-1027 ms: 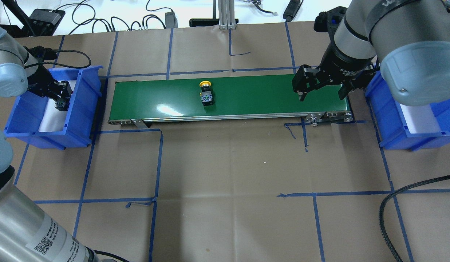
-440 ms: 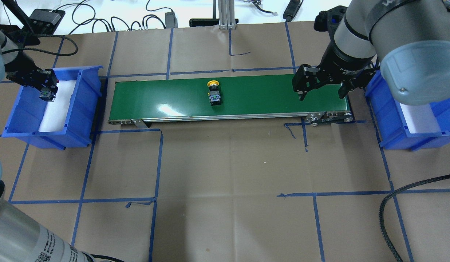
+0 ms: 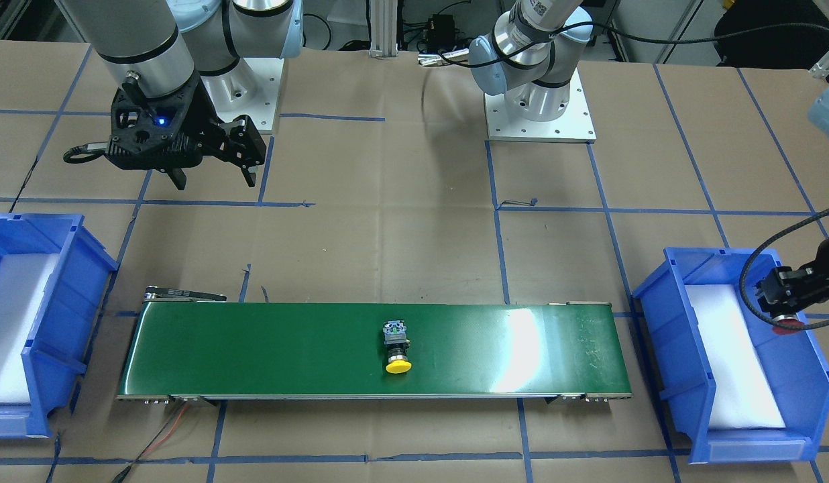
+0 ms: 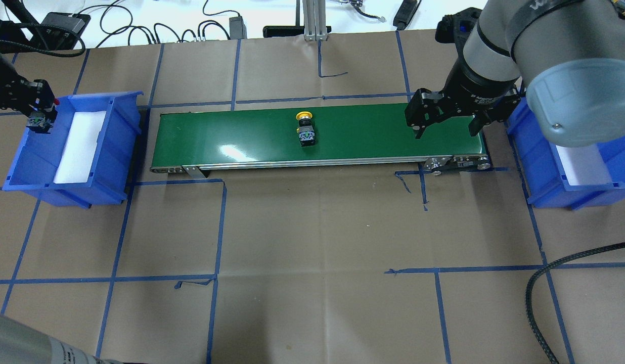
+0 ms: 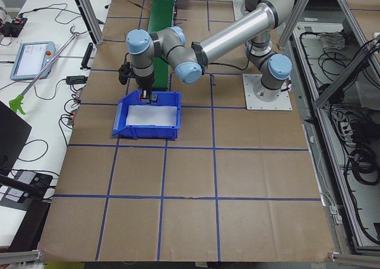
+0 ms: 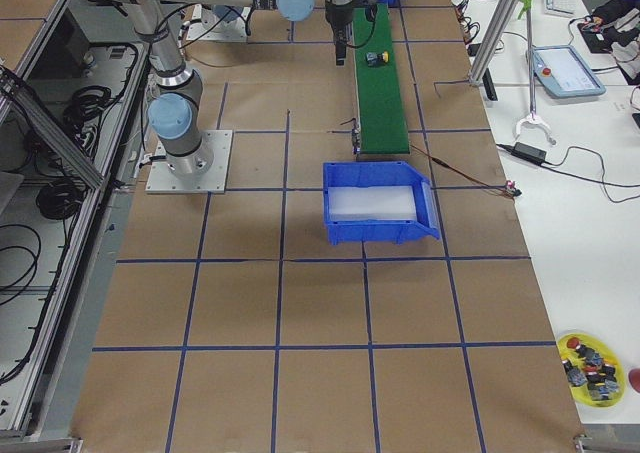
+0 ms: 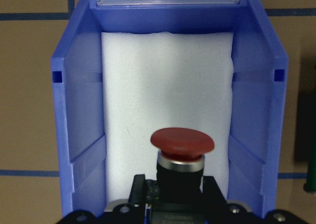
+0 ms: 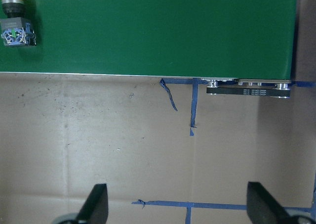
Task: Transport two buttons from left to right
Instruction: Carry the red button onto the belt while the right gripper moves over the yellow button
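The yellow button [image 4: 305,130] lies on its side near the middle of the green conveyor belt [image 4: 231,131], and also shows in the front view as the yellow button [image 3: 396,345] and at the right wrist view's top left as the yellow button [image 8: 15,21]. My left gripper [image 4: 42,108] is shut on the red button [image 7: 181,147], holding it above the outer side of the left blue bin [image 4: 115,151]. The right gripper [image 4: 448,132] hangs open and empty over the belt's right end, beside the right blue bin [image 4: 545,172].
Both bins are lined with white foam [image 7: 168,85]. A black braided cable [image 4: 545,283] loops over the table's near right. A yellow dish of spare parts [image 6: 592,365] sits off the table. Blue tape lines cross the brown paper.
The left gripper has risen out of the left bin with the red button and moved toward the bin's outer side. The yellow button has travelled right along the belt. The right gripper has stayed put.
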Robot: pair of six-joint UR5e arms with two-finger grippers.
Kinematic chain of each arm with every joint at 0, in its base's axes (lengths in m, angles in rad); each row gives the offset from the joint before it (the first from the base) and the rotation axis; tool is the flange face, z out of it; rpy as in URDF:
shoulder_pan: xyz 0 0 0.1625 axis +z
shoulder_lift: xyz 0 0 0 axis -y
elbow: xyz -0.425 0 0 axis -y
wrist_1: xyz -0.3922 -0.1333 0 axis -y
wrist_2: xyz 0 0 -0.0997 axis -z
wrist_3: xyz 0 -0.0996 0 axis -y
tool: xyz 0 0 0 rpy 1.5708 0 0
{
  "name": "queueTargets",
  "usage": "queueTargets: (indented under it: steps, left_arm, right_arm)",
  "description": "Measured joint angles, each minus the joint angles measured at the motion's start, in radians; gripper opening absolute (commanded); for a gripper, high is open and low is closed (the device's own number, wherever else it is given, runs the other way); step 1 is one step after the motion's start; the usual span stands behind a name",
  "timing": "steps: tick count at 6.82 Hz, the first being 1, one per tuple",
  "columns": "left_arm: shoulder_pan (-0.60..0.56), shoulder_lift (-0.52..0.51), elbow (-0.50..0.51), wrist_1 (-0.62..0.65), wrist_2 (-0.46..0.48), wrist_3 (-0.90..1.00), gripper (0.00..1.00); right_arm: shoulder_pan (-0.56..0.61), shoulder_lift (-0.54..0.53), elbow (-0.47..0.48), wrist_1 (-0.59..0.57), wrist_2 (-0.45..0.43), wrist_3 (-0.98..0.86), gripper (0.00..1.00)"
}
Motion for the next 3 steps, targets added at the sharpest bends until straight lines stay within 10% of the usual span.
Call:
queueTargets:
  steps: [3]
  left_arm:
    - [-0.103, 0.001, 0.005, -0.012, 0.004, -0.135, 0.13]
  right_arm:
    - [0.000, 0.033, 0.002, -0.049, 0.001, 0.000, 1.00]
